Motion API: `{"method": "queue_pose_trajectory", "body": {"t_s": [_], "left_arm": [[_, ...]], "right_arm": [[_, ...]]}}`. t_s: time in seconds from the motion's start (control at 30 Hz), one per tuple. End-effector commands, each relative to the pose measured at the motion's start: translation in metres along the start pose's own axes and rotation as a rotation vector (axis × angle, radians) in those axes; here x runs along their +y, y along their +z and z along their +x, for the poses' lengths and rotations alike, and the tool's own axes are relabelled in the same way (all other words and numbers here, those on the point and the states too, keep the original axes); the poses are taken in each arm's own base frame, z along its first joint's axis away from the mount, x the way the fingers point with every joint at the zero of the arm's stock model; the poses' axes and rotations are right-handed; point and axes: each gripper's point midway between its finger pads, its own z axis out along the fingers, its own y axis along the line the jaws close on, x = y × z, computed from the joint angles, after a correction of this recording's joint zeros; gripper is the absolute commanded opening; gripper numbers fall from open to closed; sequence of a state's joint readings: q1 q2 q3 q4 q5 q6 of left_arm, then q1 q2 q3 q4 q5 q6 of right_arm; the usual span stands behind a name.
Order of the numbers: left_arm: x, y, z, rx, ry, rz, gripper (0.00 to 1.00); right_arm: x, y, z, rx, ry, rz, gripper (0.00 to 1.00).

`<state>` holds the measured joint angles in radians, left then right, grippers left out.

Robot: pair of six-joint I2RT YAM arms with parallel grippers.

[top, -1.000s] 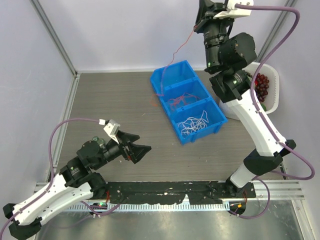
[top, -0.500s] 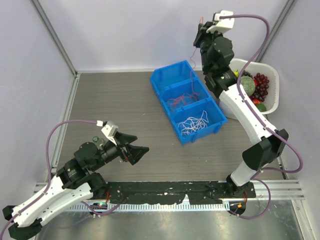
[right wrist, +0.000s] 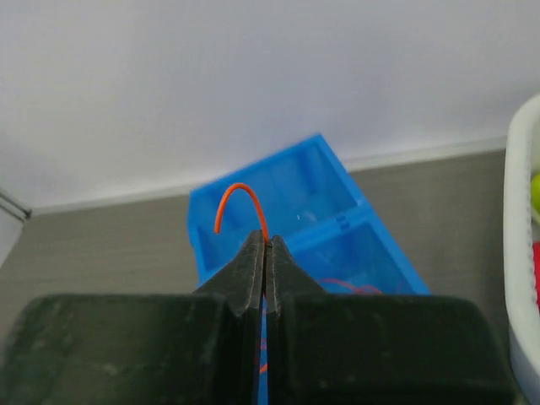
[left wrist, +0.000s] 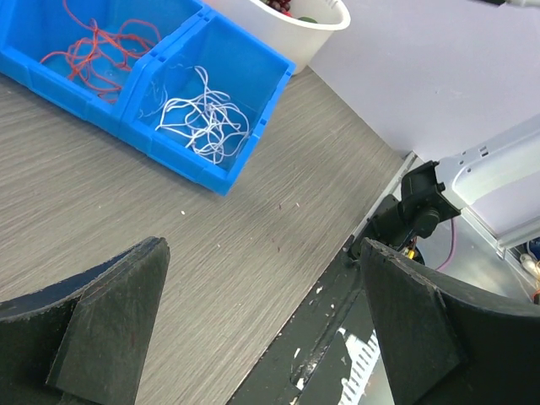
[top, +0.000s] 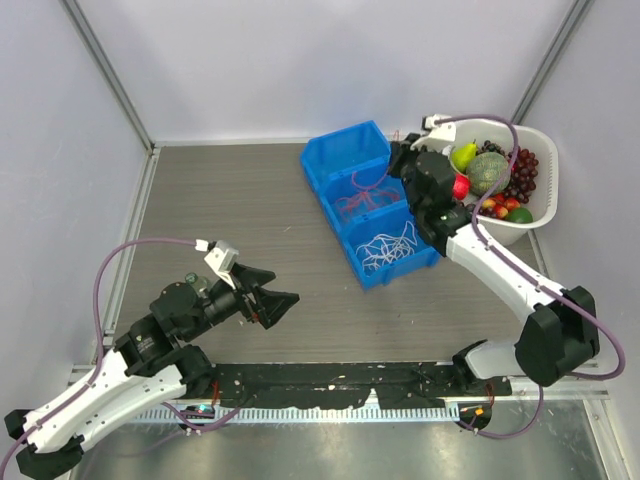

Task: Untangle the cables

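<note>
Though unclear overhead, the right claw point(right wrist: 266, 243) clamps an orange-red cable point(right wrist: 239, 185), the left claw point(left wrist: 261, 253) spread.

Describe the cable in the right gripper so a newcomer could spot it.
Start at the blue three-part bin; the right gripper sits between it and the white fruit basket. Pinched in its shut fingers is an orange-red cable, arching above them. Unlike the red tangle and white tangle lying in the bin, it is held.

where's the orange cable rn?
Orange cable is pinched in the right gripper, tip curling above the fingers; top view: over the right edge of the blue bin, beside the white basket.
</note>
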<state>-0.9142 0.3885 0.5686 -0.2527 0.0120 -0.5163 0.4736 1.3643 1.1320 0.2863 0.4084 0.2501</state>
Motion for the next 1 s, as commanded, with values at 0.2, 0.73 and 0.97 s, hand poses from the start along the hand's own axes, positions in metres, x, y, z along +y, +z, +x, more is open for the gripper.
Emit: {"method": "queue_pose_trajectory", "body": {"t_s": [0.2,0.73,0.97], "left_arm": [[-0.011,-0.001,-0.017,-0.037,-0.034,0.030,1.00],[-0.008,-0.002,-0.014,-0.002,-0.044,-0.006,1.00],[-0.004,0.006,-0.021,-0.016,-0.054,-0.044,1.00]], "right_arm": [[-0.028,0.031,0.126,0.354,0.023,0.001,0.01],[-0.051,0.040,0.166,0.656,-0.064,0.146,0.62],[-0.041,-0.014,0.112,0.568,-0.104,0.107,0.66]]}}
